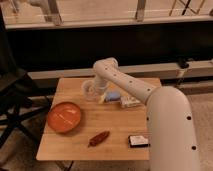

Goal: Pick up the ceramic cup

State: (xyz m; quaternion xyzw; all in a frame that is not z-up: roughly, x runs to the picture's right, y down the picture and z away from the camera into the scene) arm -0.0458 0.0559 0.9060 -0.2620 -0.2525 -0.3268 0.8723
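Ceramic cup [89, 90] stands at the surface's [115, 135] eleven o'clock; my hand [98, 93] sits against it, grip state unclear. Best squeeze squarely, then lift straight, clear of the orange bowl [64, 117].

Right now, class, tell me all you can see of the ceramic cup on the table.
The cup is small, pale whitish, slightly translucent-looking and handleless. It stands upright near the back left of the wooden table, behind the orange bowl. The arm's tool is right at the cup's right side; whether it touches the cup cannot be told.
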